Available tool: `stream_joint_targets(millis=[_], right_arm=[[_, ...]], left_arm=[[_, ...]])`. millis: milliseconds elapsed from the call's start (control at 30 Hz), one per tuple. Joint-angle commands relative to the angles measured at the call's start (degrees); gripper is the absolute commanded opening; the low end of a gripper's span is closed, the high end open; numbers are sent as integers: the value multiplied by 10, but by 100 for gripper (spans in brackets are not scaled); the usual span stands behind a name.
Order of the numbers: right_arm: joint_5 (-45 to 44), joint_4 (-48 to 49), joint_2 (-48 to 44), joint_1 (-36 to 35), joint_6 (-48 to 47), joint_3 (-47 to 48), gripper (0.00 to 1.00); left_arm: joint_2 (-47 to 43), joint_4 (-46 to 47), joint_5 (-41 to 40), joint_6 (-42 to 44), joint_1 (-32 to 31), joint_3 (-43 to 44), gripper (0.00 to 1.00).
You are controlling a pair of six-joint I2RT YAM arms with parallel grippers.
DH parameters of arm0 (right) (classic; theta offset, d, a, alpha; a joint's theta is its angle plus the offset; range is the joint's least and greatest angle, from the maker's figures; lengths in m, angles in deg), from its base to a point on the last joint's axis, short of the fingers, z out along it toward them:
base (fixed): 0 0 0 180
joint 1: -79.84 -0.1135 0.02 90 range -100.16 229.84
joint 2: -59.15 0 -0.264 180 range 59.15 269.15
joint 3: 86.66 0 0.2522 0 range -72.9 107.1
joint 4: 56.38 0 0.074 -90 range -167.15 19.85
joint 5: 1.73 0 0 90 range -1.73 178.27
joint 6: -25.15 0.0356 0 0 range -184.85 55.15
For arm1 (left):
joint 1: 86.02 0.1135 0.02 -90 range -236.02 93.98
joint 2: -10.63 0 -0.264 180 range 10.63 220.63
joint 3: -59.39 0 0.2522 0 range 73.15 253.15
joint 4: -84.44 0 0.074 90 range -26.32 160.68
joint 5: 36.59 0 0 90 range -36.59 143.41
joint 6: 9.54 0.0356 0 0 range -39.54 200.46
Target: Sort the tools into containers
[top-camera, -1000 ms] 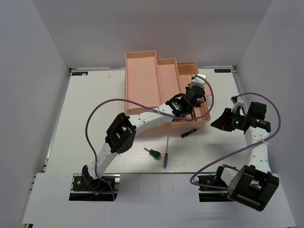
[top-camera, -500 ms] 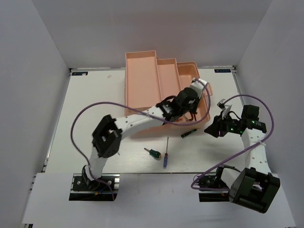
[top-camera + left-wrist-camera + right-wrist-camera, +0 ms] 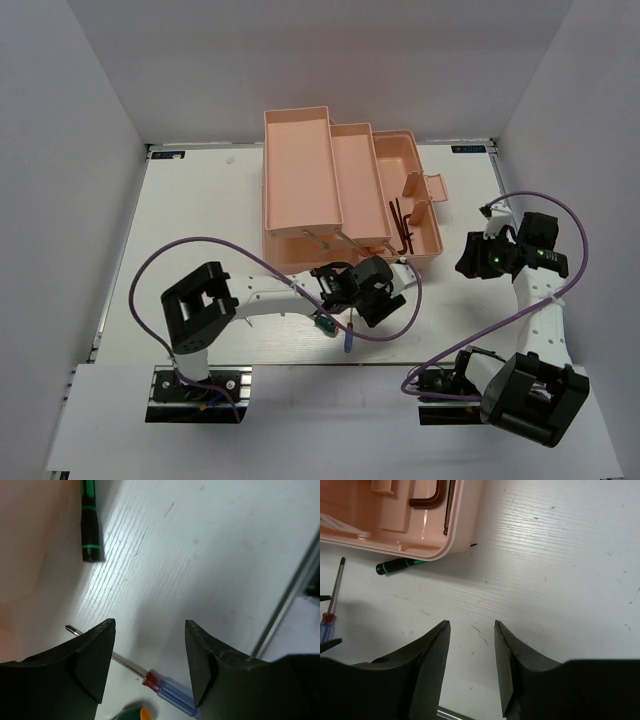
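Note:
The peach toolbox (image 3: 300, 170) stands open at the table's middle, trays stepped out. Black hex keys (image 3: 401, 224) lie in its right compartment, also seen in the right wrist view (image 3: 427, 499). My left gripper (image 3: 362, 298) is open and empty, low over the table in front of the box. In its view (image 3: 150, 626) the blue-handled screwdriver (image 3: 172, 694) lies under its fingers, beside a green-handled screwdriver (image 3: 131, 714). The black-and-green screwdriver (image 3: 88, 525) lies by the box wall. My right gripper (image 3: 468, 262) is open and empty to the right of the box (image 3: 470, 625).
The green-handled screwdriver (image 3: 323, 323) and blue one (image 3: 347, 342) lie near the table's front edge. The black-and-green one (image 3: 402, 565) sits just under the toolbox corner (image 3: 456, 525). Purple cables loop over both arms. White walls stand on three sides.
My left gripper has come out of the toolbox's right compartment and down to the screwdrivers in front of it. The hex keys now lie uncovered in that compartment. The right gripper shifted slightly.

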Motion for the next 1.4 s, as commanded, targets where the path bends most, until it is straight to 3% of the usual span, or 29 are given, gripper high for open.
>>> stream_joint_targets(millis=[0,300,900,1200,1233,1267,1300,1367], right_arm=[[-24,15,7,8,40,14,47],[26,17,22,24,51,16,50],[58,24,11,29,65,15,50],[70,25,7,31,68,15,50],[70,25,8,31,68,16,50],[69,23,7,31,67,15,50],[71,23,7,32,67,17,50],[70,23,6,32,67,18,50]], left_arm=[[18,54,-35,16,0,-21,68],[72,134,-122,-4,-6,-35,73],[153,164,-116,-15,5,22,69],[190,146,-128,-9,5,62,56],[190,146,-128,-9,5,62,51],[195,141,-128,-9,5,67,38],[195,141,-133,-9,5,67,33],[183,141,-128,-14,5,67,31]])
